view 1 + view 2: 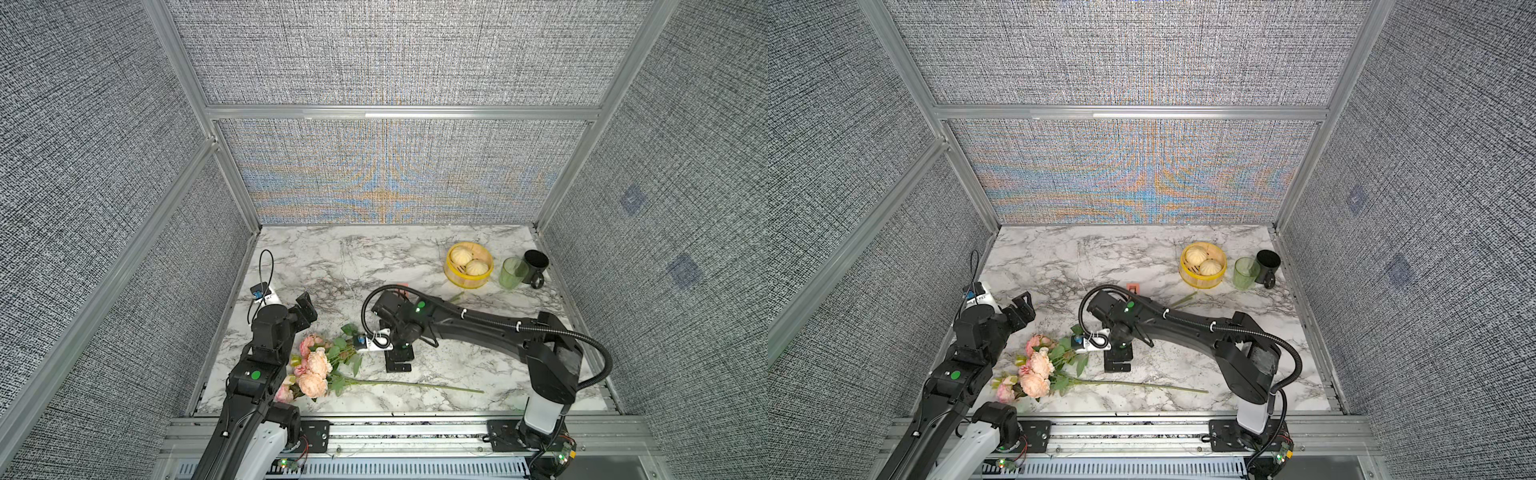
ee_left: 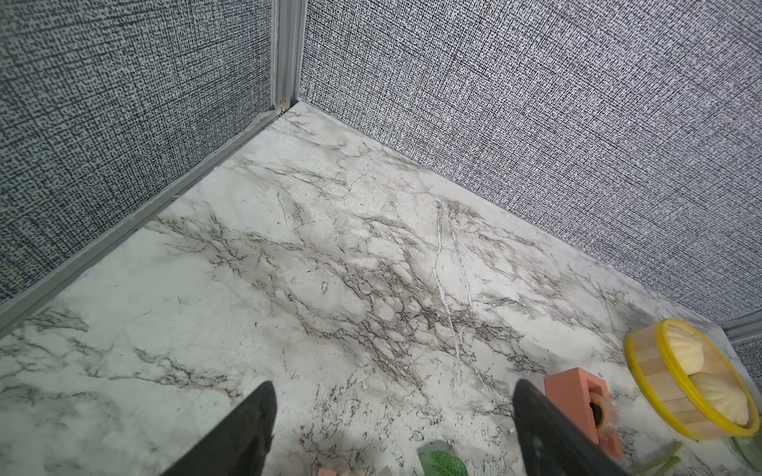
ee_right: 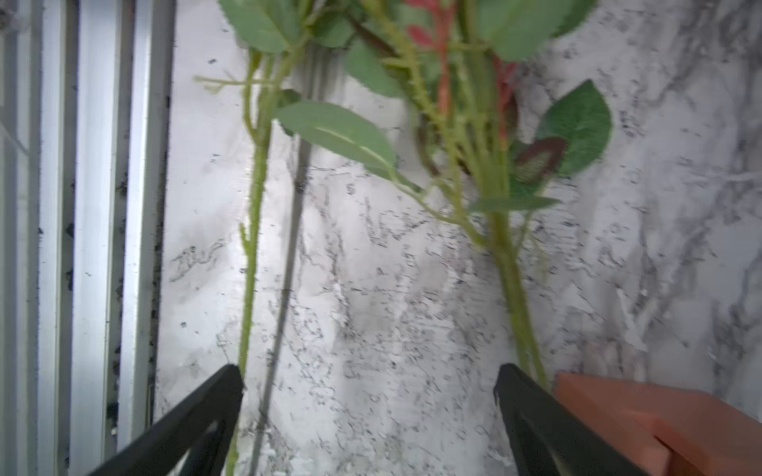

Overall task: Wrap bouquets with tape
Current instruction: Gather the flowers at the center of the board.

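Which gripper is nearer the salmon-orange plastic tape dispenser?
Right. The right gripper has one open jaw beside the salmon-orange plastic tape dispenser; the left gripper sits apart, toward the robot's left.

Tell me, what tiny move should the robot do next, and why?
Probably shift the right gripper toward the front, to the loose rose stem, to gather it with the others. Its jaws stand open and empty over the marble table, and the rose stems lie spread apart, with no tape visible on them.

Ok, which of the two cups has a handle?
The black mug, the one farther from the yellow basket; its handle sticks out toward the front. The green see-through glass beside it has none.
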Tool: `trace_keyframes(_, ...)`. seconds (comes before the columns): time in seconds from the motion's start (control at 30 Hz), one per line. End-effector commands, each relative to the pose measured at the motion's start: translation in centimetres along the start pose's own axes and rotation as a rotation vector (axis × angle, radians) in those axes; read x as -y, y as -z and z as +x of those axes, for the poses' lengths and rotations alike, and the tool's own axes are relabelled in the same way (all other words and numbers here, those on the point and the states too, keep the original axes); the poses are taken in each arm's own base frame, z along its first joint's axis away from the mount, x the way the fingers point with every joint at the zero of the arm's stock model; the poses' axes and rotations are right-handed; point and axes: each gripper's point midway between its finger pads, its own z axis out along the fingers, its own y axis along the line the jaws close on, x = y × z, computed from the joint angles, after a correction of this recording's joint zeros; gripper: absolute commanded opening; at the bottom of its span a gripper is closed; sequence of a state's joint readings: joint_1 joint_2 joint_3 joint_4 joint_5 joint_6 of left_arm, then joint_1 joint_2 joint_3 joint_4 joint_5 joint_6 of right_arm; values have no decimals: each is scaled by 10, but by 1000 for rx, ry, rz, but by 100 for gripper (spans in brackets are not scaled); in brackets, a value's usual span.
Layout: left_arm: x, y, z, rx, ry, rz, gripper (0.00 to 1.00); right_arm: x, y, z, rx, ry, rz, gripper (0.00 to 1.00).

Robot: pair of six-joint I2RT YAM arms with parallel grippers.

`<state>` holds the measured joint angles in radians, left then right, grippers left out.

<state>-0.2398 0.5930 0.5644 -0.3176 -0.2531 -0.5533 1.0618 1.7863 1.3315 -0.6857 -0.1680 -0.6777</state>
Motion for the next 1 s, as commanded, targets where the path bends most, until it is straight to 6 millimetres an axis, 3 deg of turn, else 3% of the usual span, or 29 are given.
trace_keyframes(0.0, -2, 0, 0, 3, -9, -10, 89, 9, -6, -23, 90, 21, 106, 99)
trace_keyframes(0.3, -4, 0, 2, -3, -19, -16, 89, 21, -33, -17, 2, 52, 275, 99)
trace_keyframes(0.53, -5, 2, 1, 3, -28, -24, 89, 16, -7, -24, 44, 40, 295, 99)
trace_keyframes(0.67, -6, 3, 0, 9, -27, -22, 89, 1, 2, -20, 51, 40, 292, 99)
trace_keyframes(0.87, -6, 3, 0, 10, -29, -25, 89, -38, -7, -25, 87, 90, 262, 99)
trace_keyframes(0.97, -6, 2, 0, 8, -30, -25, 89, -34, -16, -21, 75, 97, 299, 99)
